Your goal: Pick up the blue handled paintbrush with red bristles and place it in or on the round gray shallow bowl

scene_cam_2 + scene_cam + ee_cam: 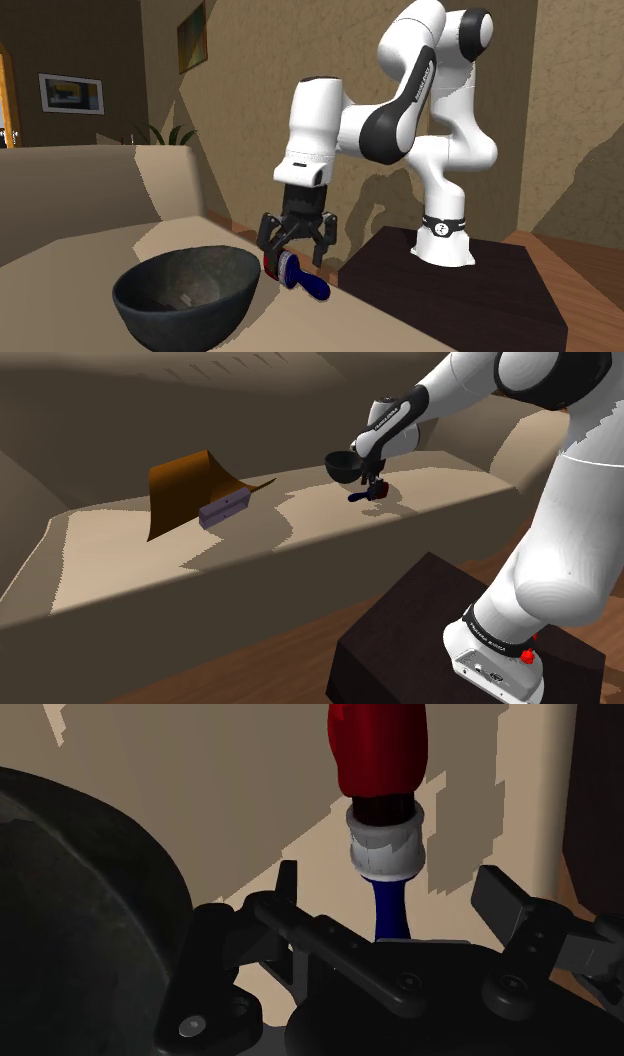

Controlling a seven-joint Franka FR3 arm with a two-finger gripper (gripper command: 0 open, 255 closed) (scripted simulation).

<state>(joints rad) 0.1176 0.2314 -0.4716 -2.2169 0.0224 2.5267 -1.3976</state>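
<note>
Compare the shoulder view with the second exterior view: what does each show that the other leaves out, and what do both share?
The shoulder view adds a curved orange-brown sheet and a small purple-grey block by it, farther along the beige surface. The second exterior view adds a framed picture on the wall, plant leaves, and the inside of the dark bowl. Both share the white arm, its open black gripper over the paintbrush with blue handle and red bristles, the bowl beside it, and the dark stand.
</note>
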